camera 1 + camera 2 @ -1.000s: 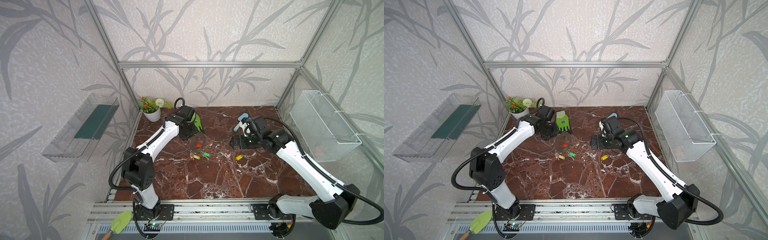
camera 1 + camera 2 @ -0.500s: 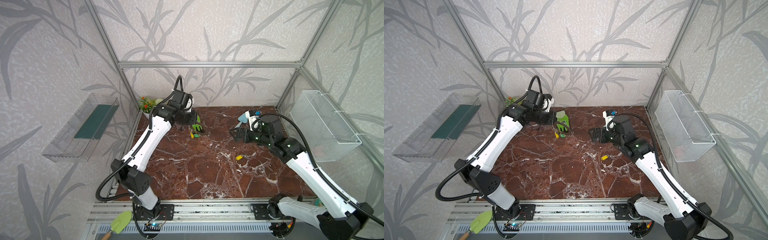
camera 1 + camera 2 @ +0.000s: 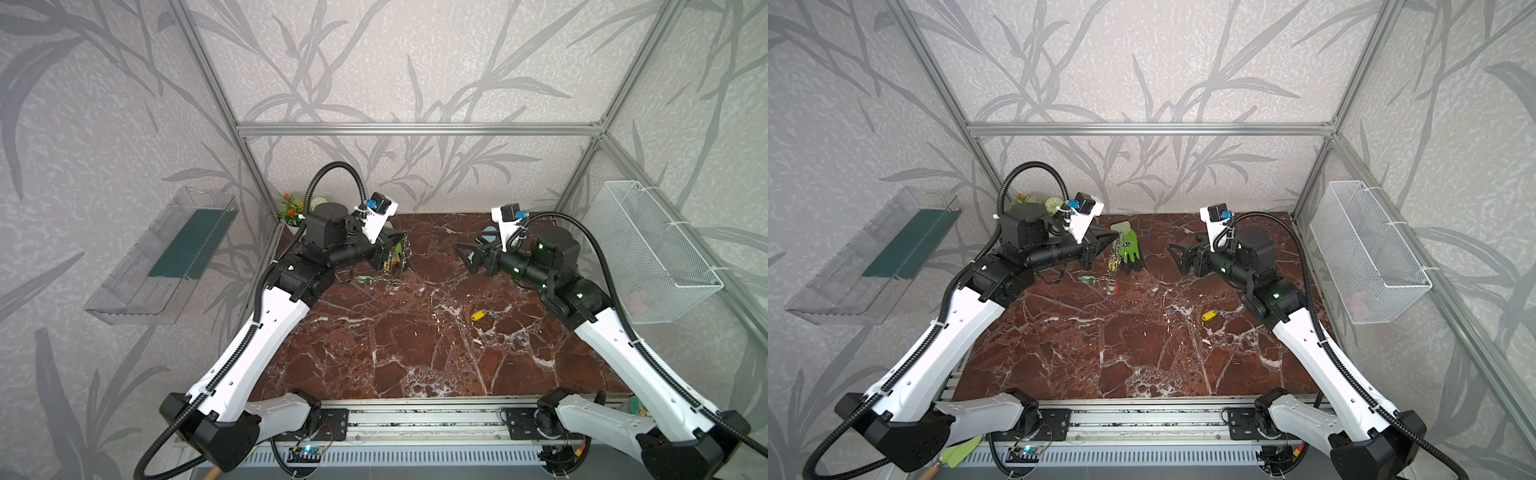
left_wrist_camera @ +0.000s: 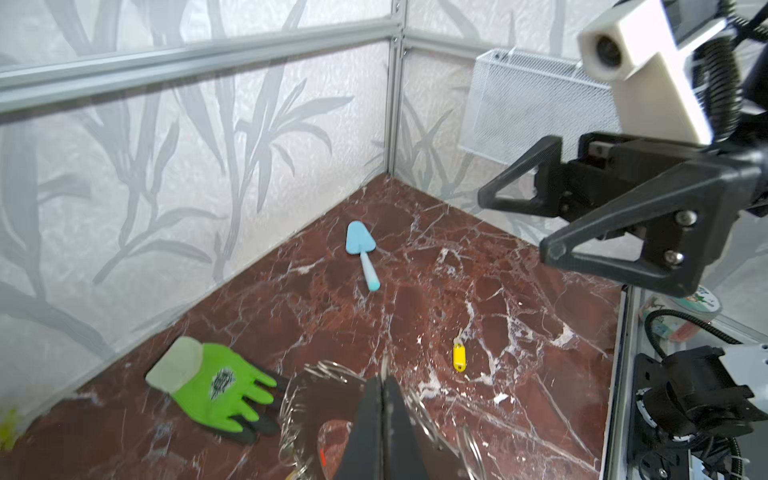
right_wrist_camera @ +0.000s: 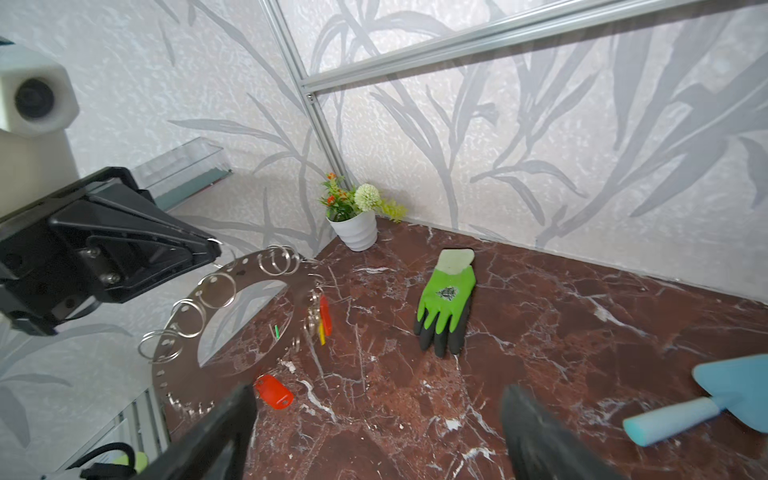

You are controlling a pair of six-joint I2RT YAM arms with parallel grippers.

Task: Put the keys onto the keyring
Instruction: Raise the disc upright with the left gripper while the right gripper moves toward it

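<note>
Front of desk (image 3: 415, 365): lone yellow-tag key (image 3: 478, 315) lying flat on the right side. Its long axis runs roughly across the desk, slightly slanted.

Further back, right gripper (image 3: 465, 257) is raised, jaws wide apart and empty, aimed across at the left arm. The yellow-tag key sits below those jaws and frontward of them. Right arm is clearly the nearer one.

About level with it, left gripper (image 5: 208, 251) has jaws pinched together on the rim of the keyring (image 5: 166, 386), held up off the desk and tilted. Hung keys (image 5: 325, 316) dangle from its loops. Can't tell if the lower edge touches the desk. Red-tag key (image 5: 274, 391) and green-tag key (image 3: 1087, 279) hang from the keyring.

Behind: glove (image 3: 1129, 249), trowel (image 4: 360, 243), plant pot (image 5: 355, 230) in the back corner.

My read: the right arm drops and comes forward, then nips the yellow tag across its short width.
</note>
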